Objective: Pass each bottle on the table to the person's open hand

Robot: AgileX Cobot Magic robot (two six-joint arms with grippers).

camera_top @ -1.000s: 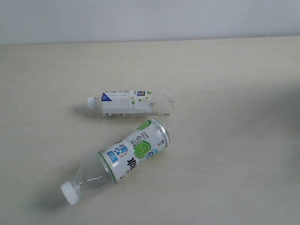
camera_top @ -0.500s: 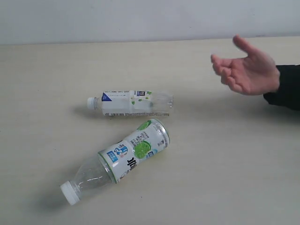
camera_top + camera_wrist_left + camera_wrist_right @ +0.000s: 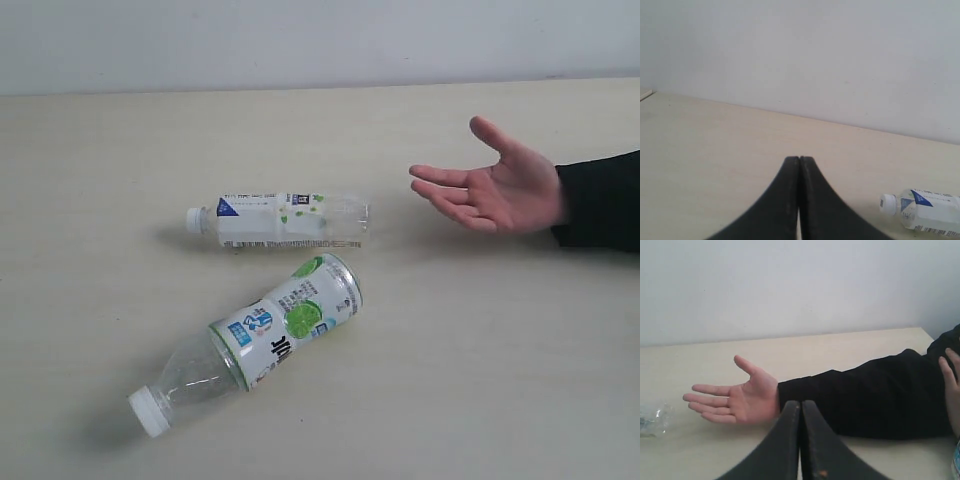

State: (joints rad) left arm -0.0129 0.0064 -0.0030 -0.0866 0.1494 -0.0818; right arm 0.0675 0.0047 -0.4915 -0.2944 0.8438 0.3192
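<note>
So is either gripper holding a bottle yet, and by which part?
Nothing is held. The left gripper and right gripper are shut and empty; the slim bottle and fat bottle lie on the table.

Plain, evenly lit pale wall (image 3: pixel 320 40)

A pale beige table (image 3: pixel 500 380), smooth and matte, runs back to a plain light wall (image 3: pixel 320 40). Two clear plastic bottles lie on their sides on it. A slim white-labelled bottle (image 3: pixel 278 220) sits nearly level across the exterior view, its small cap (image 3: pixel 195 219) pointing left. Just in front lies a fat bottle (image 3: pixel 285 325) with a white-green label — angled, base close beside the slim one, its wide white cap (image 3: pixel 149 411) toward the lower left. Whether the two touch cannot be told.
</note>
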